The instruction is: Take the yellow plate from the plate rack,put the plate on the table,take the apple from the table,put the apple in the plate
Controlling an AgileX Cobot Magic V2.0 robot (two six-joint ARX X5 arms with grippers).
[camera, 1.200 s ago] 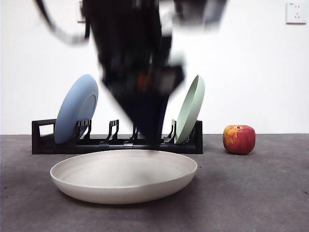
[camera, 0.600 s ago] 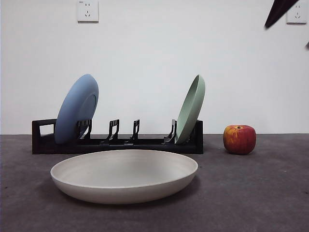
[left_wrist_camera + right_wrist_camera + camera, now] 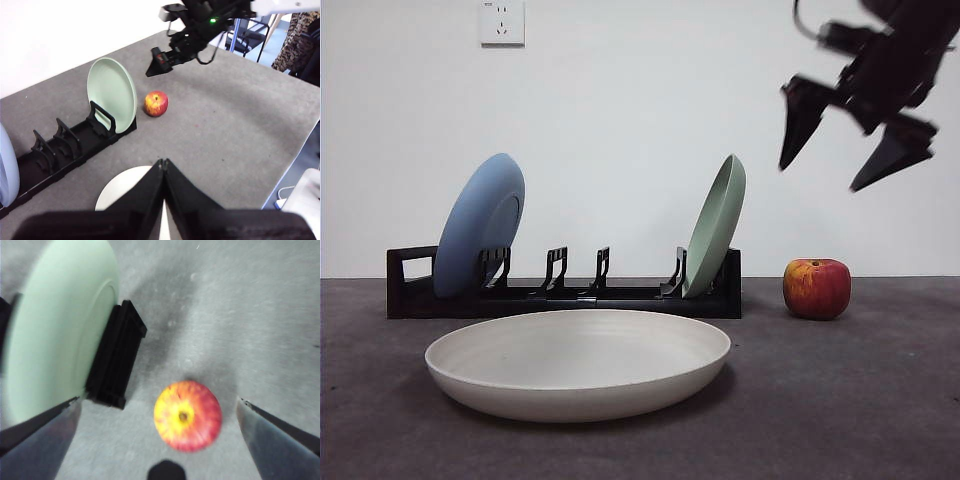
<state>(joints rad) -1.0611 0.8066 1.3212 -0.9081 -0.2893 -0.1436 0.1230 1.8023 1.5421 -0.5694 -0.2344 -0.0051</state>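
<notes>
We note the right gripper (image 3: 842, 150), jaws spread, high above the apple (image 3: 816, 288), which sits on the table (image 3: 880, 400) beside the plate rack (image 3: 560, 296). Left gripper (image 3: 163, 167) is closed over the yellow plate (image 3: 578, 362).

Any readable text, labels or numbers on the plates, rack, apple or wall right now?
None readable.
Wall socket: no print that can be read.
Blue plate, green plate, yellow plate, rack, apple: no markings show.
</notes>
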